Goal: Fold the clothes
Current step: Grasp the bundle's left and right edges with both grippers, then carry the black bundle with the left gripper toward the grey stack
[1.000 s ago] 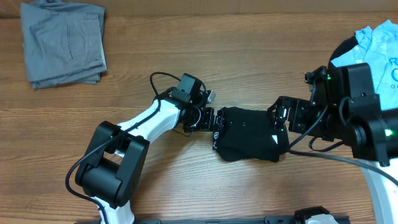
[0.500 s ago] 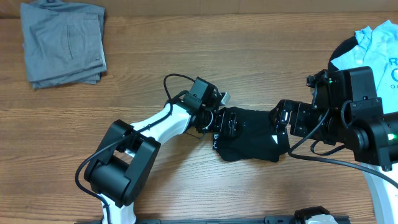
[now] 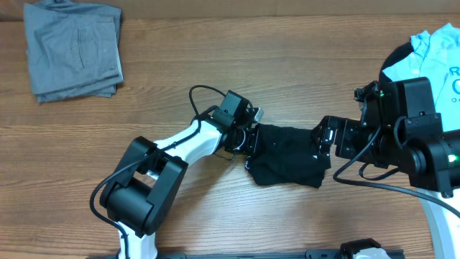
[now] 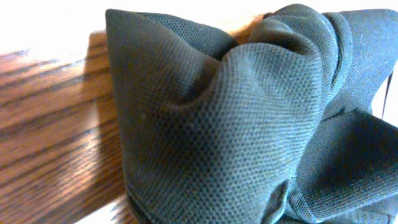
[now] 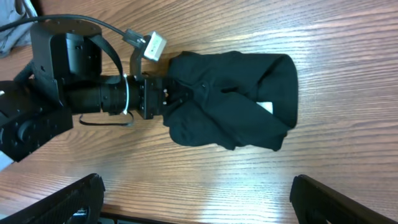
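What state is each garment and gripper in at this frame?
black shirt, bunched into a compact lump, not neatly folded.
grey trousers, folded, lying flat at top left.
light blue T-shirt, rumpled, partly out of frame at right.
left gripper, fingers buried in the shirt's left edge; shut on the shirt.
right gripper, open, by the shirt's right edge.

table [image 3: 287, 65] holds black shirt [image 3: 291, 155], grey trousers [image 3: 72, 50].
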Robot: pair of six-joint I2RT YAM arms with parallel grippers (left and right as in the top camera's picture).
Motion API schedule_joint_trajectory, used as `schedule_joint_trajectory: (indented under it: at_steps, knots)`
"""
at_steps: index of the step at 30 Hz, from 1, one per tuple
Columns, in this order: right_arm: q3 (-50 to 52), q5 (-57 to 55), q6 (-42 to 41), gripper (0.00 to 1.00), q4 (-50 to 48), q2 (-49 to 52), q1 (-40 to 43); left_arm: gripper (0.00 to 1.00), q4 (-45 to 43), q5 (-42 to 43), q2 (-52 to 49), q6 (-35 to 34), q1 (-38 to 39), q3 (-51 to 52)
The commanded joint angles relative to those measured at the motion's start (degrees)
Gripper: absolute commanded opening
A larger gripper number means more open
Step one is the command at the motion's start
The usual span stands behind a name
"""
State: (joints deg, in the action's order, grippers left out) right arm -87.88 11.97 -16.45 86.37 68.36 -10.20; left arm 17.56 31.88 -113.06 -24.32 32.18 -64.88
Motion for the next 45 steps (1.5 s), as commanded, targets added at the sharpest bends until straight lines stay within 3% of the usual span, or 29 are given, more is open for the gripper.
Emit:
schedule_joint_trajectory:
  at_steps: [1, 13, 21, 24, 45]
  knots:
    - [-1.4, -1.0, 0.2, 1.0, 0.0, -0.4, 0.2, 0.04, 3.4, -3.8, -0.9, 6.5, -4.5, -1.6]
    - [-1.4, -1.0, -0.1, 1.0, -0.5, -0.4, 0.2, 0.04, 28.0, -9.3, -0.9, 28.9, -23.5, -25.7]
    - [-1.4, -1.0, -0.1, 1.0, -0.6, 0.4, 0.2, 0.04, 36.0, -28.3, -0.9, 36.4, -27.3, -41.9]
    - [-1.4, -1.0, -0.1, 1.0, -0.3, 1.4, 0.2, 0.04, 36.3, -33.1, -0.9, 37.8, -28.8, -44.6]
    - [-1.4, -0.3, -3.4, 1.0, 2.3, 8.2, 0.2, 0.04, 19.0, -33.4, -0.9, 39.6, -41.8, -44.9]
